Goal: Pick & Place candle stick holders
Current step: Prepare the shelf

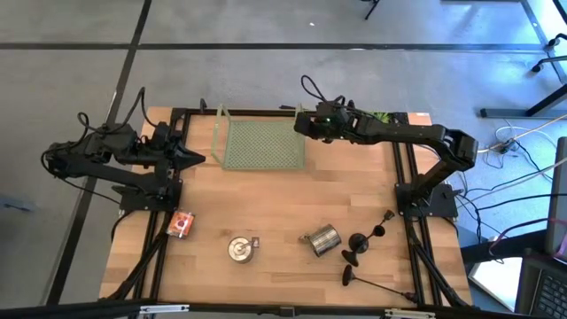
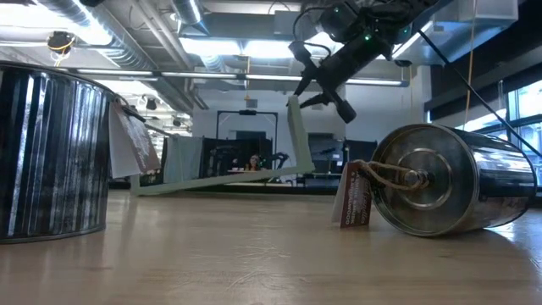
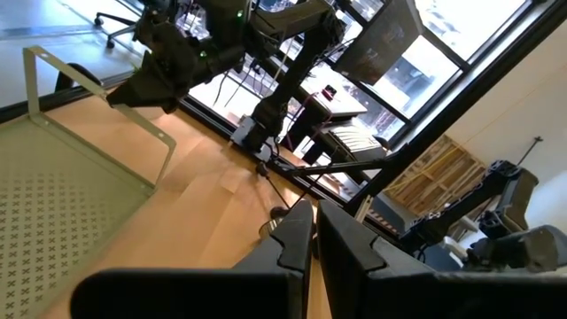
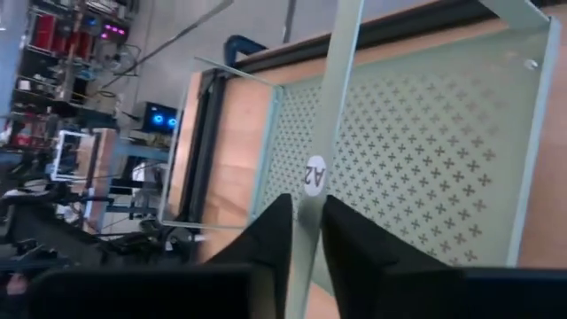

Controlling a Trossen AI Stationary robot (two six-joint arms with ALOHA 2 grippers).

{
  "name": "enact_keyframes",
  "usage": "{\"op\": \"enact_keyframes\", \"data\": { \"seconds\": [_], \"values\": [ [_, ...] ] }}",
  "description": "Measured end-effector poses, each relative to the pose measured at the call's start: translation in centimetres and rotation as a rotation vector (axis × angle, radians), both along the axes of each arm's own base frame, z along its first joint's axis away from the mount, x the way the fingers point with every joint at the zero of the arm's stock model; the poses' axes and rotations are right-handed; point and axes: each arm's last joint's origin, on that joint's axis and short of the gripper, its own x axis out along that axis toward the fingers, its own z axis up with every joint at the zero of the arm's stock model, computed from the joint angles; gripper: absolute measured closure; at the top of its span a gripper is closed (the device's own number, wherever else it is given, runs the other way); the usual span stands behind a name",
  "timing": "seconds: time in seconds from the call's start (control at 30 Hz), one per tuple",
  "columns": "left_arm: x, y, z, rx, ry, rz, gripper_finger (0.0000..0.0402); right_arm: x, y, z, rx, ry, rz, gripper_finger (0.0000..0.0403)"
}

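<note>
Lying on their sides at the near right of the desk [image 1: 266,204] are the three candle stick holders [image 1: 368,241], black metal with thin stems and flared round bases, two close together and one nearer the front edge. Judged stiff, fairly light, and prone to roll on their bases; the mid-stem looks the best place to pinch, though it is narrow and likely slippery. A tipped silver can [image 1: 322,238] sits just beside them and could be knocked; a second can [image 1: 240,249] and a small orange tin [image 1: 182,224] lie further left. The right hand [image 4: 303,221] hangs over the green perforated tray [image 1: 262,143] at the far side, fingers nearly together astride its rim. The left hand [image 3: 314,232] waits at the left edge, fingers together.
</note>
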Motion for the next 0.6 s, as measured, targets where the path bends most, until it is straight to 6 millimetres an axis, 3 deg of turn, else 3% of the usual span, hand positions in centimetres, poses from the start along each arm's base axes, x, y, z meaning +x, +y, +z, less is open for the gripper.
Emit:
{"op": "enact_keyframes", "data": {
  "seconds": [0.2,0.6],
  "values": [
    [0.0,0.0,0.0,-0.005,0.000,0.001,0.0386,0.3,0.0,0.5,-0.001,-0.067,0.069,0.0392],
    [0.0,0.0,0.0,-0.030,-0.001,0.004,0.0387,1.6,0.6,3.3,-0.084,-0.365,0.110,0.0401]
  ]
}}
